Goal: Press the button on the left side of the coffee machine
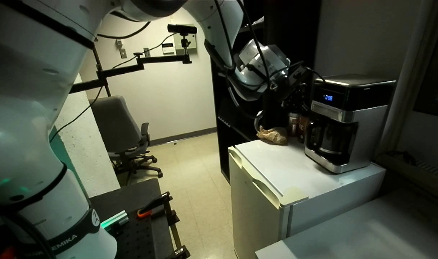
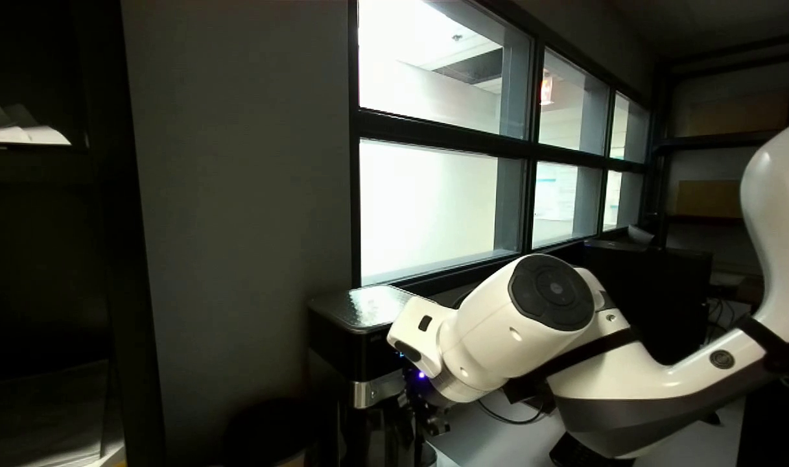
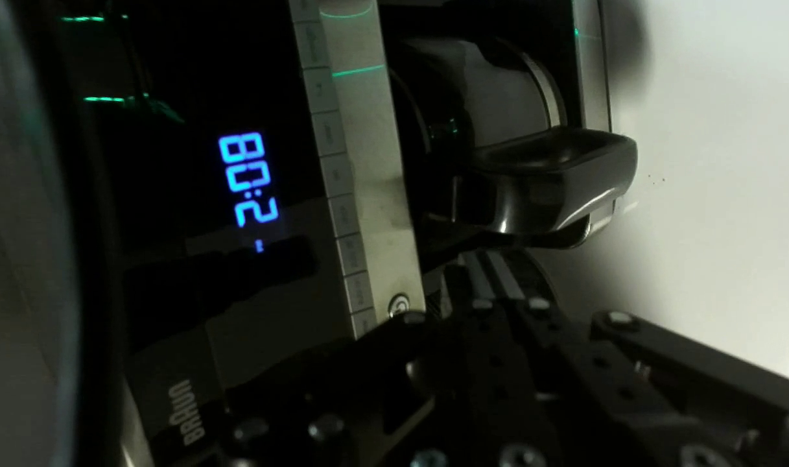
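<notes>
The coffee machine [image 1: 370, 133] is silver and black, with a blue clock display [image 1: 328, 97] on its front. It also shows, partly behind my arm, in an exterior view [image 2: 334, 353]. In the wrist view, turned sideways, its silver strip carries a row of small buttons [image 3: 336, 175] and a round button [image 3: 399, 303] at the machine's left end. My gripper [image 3: 485, 279] has its fingers together with nothing between them. The fingertips are beside the round button, toward the carafe handle [image 3: 543, 185]; contact cannot be told. The gripper is dark in an exterior view [image 1: 305, 106].
The machine stands on a white cabinet [image 1: 276, 165]. A crumpled brown paper bag [image 1: 272, 135] and cans [image 1: 293, 124] stand by it, near the gripper. The glass carafe [image 1: 335, 138] sits in the recess. A black shelf [image 1: 227, 144] is behind, and a white table [image 1: 366, 223] is in front.
</notes>
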Robot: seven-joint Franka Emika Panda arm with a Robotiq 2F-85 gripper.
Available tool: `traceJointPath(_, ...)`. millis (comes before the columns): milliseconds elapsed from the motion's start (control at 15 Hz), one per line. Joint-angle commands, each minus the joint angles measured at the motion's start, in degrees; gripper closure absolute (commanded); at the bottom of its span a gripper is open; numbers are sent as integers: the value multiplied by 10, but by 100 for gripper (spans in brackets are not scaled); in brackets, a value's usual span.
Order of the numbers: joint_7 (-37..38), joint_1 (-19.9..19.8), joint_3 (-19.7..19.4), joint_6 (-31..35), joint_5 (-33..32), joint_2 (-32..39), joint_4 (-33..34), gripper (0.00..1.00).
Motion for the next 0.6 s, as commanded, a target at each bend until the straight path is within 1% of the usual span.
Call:
traceJointPath(0,-6,4,-3,13,-13,32,47,100)
traceJointPath(200,-8,3,-1,13,-12,46,66,100)
traceJointPath(267,-15,13,-14,18,1,49,72,100)
traceJointPath(533,-23,16,-14,20,6,64,94,100)
